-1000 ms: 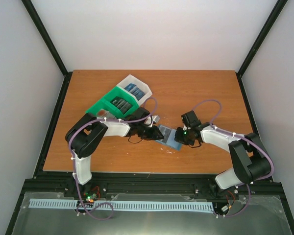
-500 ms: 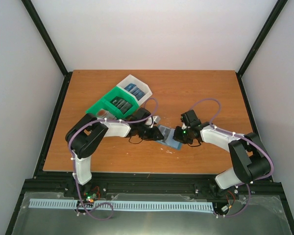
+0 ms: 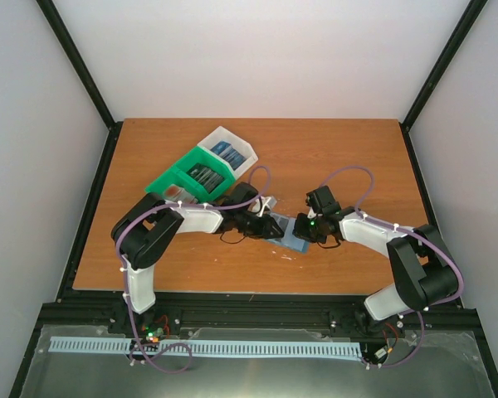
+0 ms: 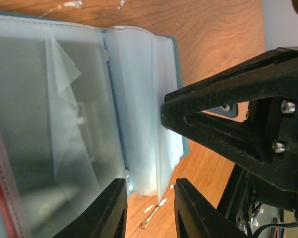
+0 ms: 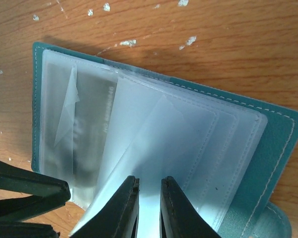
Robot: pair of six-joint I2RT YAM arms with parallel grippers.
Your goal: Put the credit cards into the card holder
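The bench [image 3: 357,166] is carrying a green bin [image 3: 159,184] and a white bin [image 3: 224,131] at its far left, and dark and blue items, probably the remaining credit cards [image 3: 225,151], are lying inside them. Nearer the middle, the card holder [image 5: 273,148] is lying open and flat, its long axis running roughly left to right with a slight slant, and both arms are meeting over it. The left tool [image 4: 150,186] is hovering at the holder's left edge with its jaws partly spread; a corner of the clear sleeves [image 5: 188,129] is showing in the gap, and nothing appears clamped. The right tool [image 5: 149,182] is working from the right side with its jaws nearly pressed together, apparently pinching one lifted sleeve leaf. What looks like a dark card [image 5: 89,134] is sitting in the left-hand page. Since the bins are lying behind and to the left of the holder, the left arm is nearer to fetch a card, while the right is placed to keep a pocket raised.
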